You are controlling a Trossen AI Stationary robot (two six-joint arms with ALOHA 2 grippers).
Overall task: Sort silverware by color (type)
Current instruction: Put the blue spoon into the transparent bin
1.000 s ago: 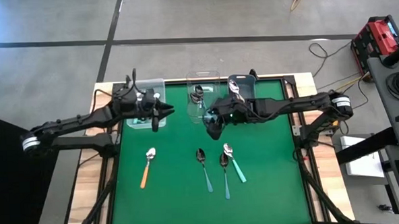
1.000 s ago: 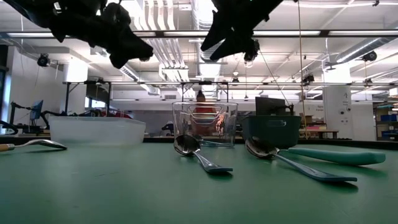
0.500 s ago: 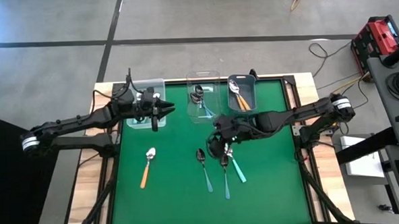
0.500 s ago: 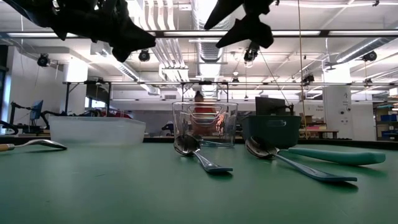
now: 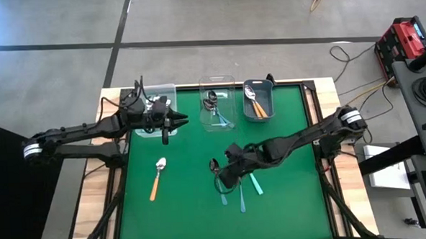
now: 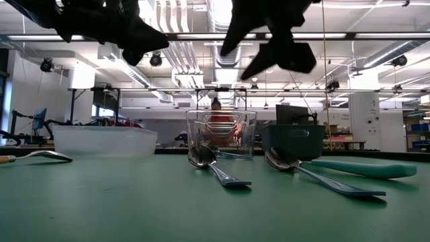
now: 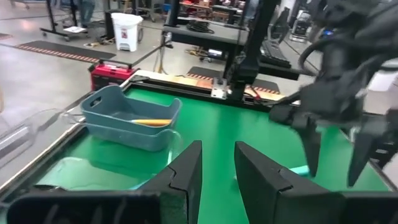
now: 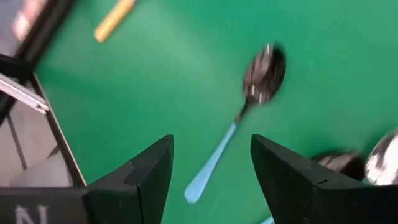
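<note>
My right gripper (image 5: pixel 226 174) hangs open and empty above the spoons in the middle of the green mat. A blue-handled spoon (image 8: pixel 239 124) lies flat under the gap between its fingers, and it also shows in the high view (image 5: pixel 219 182). Beside it lie a second blue-handled spoon (image 5: pixel 241 190) and a mint-teal one (image 5: pixel 254 179). An orange-handled spoon (image 5: pixel 157 177) lies to the left. My left gripper (image 5: pixel 176 122) is open and empty, raised beside the clear bin at the far left (image 5: pixel 155 107).
A clear middle bin (image 5: pixel 218 105) holds blue-handled spoons. A grey bin (image 5: pixel 259 99) holds orange-handled ones, and it also shows in the left wrist view (image 7: pixel 134 121). All three bins stand along the mat's far edge. The mat's near edge is bare green.
My right gripper has gone from in front of the far bins toward the table's near edge, and now hangs over the spoons in the middle of the mat. The spoons have not moved.
</note>
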